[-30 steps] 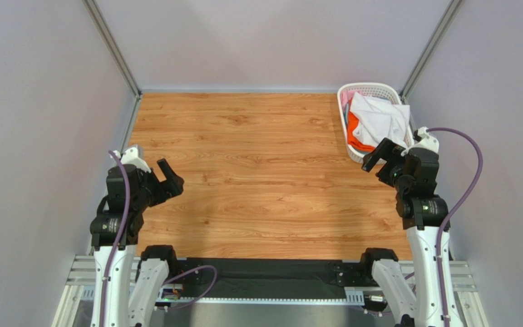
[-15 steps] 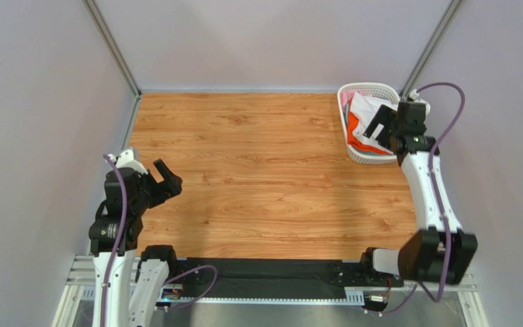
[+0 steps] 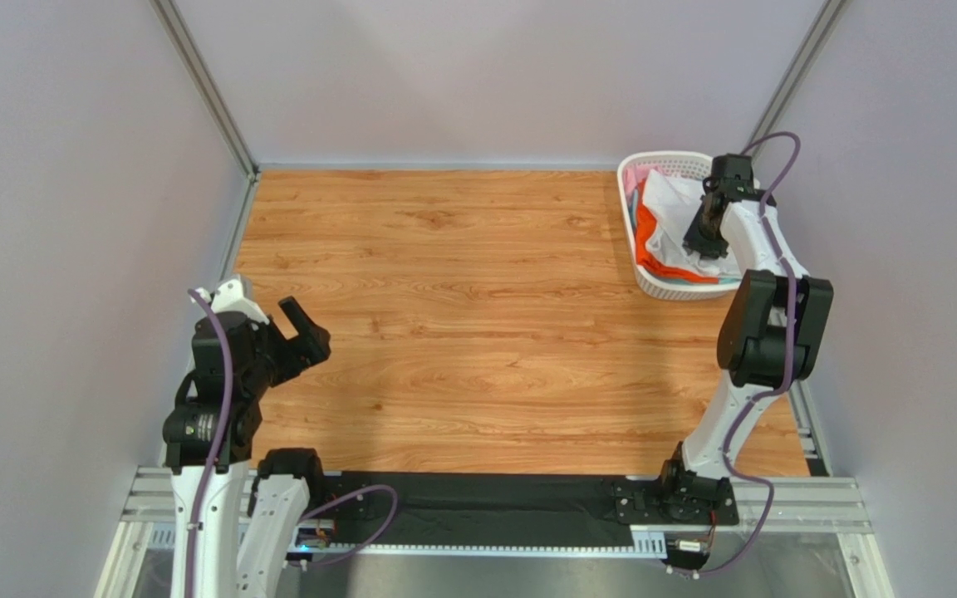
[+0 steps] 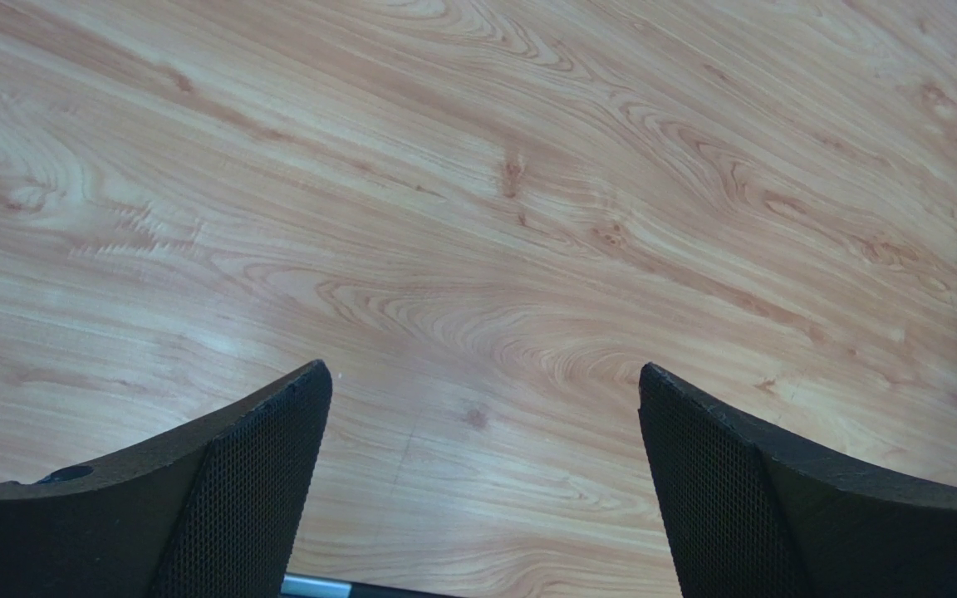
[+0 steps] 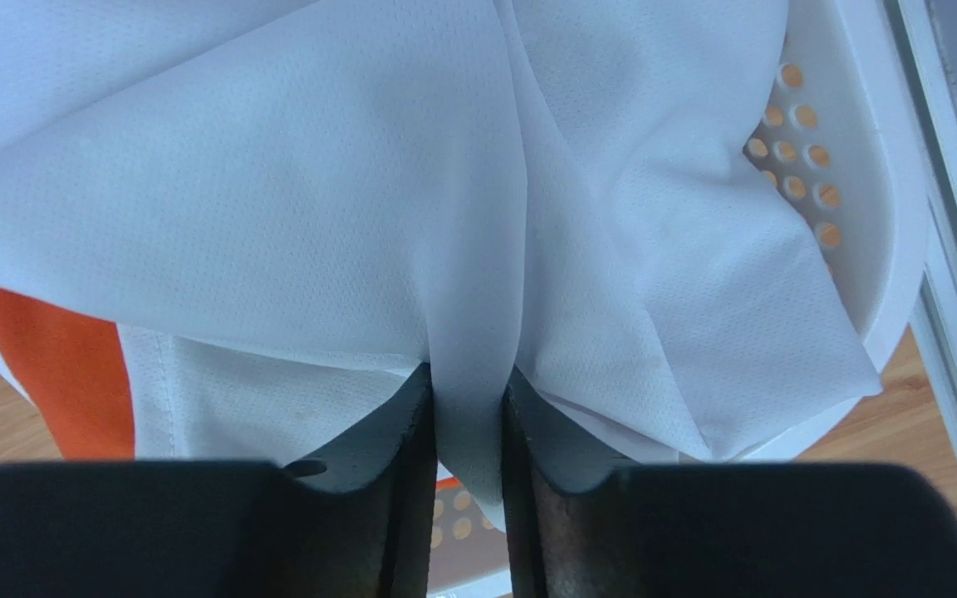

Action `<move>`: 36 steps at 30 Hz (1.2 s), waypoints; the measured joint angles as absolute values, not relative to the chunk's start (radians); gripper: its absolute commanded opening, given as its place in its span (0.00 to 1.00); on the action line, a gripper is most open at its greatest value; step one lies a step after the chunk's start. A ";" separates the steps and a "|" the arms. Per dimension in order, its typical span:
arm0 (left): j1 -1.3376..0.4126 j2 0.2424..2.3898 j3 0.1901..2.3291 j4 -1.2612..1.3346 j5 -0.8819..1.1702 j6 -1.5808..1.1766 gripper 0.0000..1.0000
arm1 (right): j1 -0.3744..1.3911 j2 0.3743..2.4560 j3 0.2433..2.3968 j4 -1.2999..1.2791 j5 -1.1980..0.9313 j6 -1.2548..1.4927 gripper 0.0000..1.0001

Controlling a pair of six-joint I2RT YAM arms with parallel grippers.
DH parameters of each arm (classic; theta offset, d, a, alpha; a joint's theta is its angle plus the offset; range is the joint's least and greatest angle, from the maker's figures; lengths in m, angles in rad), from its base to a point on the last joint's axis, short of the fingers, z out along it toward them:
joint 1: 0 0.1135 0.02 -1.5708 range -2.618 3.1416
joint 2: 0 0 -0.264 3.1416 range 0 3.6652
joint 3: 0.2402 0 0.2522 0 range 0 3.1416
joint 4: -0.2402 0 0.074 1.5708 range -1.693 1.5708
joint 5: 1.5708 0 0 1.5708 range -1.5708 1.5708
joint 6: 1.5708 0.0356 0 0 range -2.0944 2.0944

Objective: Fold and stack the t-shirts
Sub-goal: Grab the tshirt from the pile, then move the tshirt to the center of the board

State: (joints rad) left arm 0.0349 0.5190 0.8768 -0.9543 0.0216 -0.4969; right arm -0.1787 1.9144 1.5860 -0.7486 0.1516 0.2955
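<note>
Right hand [image 5: 465, 386] pinches the white t-shirt [image 5: 321, 224] in the basket [image 5: 868, 175]!
Shirt's bunched in the far-right corner, fine mesh weave, its pinched ridge running straight away from the hand; overall axis can't be told. Orange t-shirt [image 5: 66, 374] peeks beneath. Left hand [image 4: 481, 374] hangs spread over the wooden surface [image 4: 509, 187].

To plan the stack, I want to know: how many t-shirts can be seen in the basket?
4: a white t-shirt on top, pinched by the right gripper, and orange, light teal and pink ones beneath it. The basket may hide more.
</note>
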 measured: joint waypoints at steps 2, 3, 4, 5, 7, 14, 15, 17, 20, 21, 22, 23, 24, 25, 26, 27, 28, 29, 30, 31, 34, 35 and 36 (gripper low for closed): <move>0.035 0.519 0.877 -0.954 0.021 -0.497 1.00 | -0.178 1.903 1.596 -0.758 0.154 0.289 0.10; 0.035 0.519 0.877 -0.954 0.021 -0.497 1.00 | -0.178 1.892 1.598 -0.762 0.154 0.282 0.06; 0.035 0.519 0.877 -0.954 0.021 -0.497 1.00 | -0.178 1.874 1.598 -0.767 0.155 0.280 0.00; 0.035 0.518 0.877 -0.954 0.021 -0.497 1.00 | -0.178 1.856 1.599 -0.769 0.154 0.274 0.00; 0.035 0.515 0.877 -0.954 0.021 -0.498 1.00 | -0.178 1.807 1.601 -0.776 0.147 0.266 0.00; 0.035 0.502 0.877 -0.954 0.021 -0.503 1.00 | -0.175 1.578 1.662 -0.791 0.067 0.243 0.00; 0.035 0.501 0.877 -0.954 0.021 -0.504 1.00 | -0.170 1.552 1.679 -0.793 0.047 0.237 0.00; 0.035 0.500 0.877 -0.954 0.021 -0.506 1.00 | -0.147 1.516 1.723 -0.808 0.017 0.223 0.00; 0.035 0.499 0.877 -0.954 0.023 -0.511 1.00 | -0.049 1.483 1.820 -0.837 -0.012 0.192 0.00; 0.035 0.498 0.877 -0.954 0.025 -0.512 1.00 | 0.000 1.481 1.864 -0.853 -0.021 0.181 0.00; 0.035 0.496 0.877 -0.954 0.028 -0.512 1.00 | 0.044 1.481 1.897 -0.860 -0.027 0.173 0.00; 0.035 0.495 0.877 -0.955 0.030 -0.513 1.00 | 0.100 1.481 1.938 -0.866 -0.036 0.165 0.00; 0.035 0.494 0.877 -0.956 0.034 -0.513 1.00 | 0.163 1.481 1.988 -0.878 -0.042 0.156 0.00; 0.035 0.492 0.877 -0.958 0.037 -0.514 1.00 | 0.229 1.481 2.029 -0.882 -0.050 0.148 0.00; 0.035 0.488 0.877 -0.962 0.041 -0.515 1.00 | 0.283 1.480 2.066 -0.884 -0.059 0.140 0.00; 0.035 0.484 0.877 -0.966 0.045 -0.516 1.00 | 0.337 1.481 2.106 -0.883 -0.064 0.132 0.00; 0.035 0.480 0.877 -0.970 0.047 -0.517 1.00 | 0.401 1.481 2.144 -0.879 -0.072 0.126 0.00; 0.035 0.476 0.877 -0.973 0.049 -0.518 1.00 | 0.451 1.478 2.169 -0.873 -0.078 0.123 0.00; 0.035 0.471 0.878 -0.976 0.051 -0.519 1.00 | 0.502 1.475 2.193 -0.857 -0.092 0.118 0.00; 0.035 0.465 0.881 -0.980 0.052 -0.519 1.00 | 0.545 1.470 2.208 -0.841 -0.110 0.119 0.00; 0.035 0.450 0.899 -1.000 0.051 -0.522 1.00 | 0.605 1.450 2.217 -0.779 -0.169 0.133 0.00; 0.035 0.445 0.905 -1.007 0.051 -0.523 1.00 | 0.607 1.444 2.212 -0.759 -0.180 0.140 0.00; 0.035 0.439 0.912 -1.014 0.050 -0.528 1.00 | 0.607 1.431 2.189 -0.730 -0.185 0.146 0.00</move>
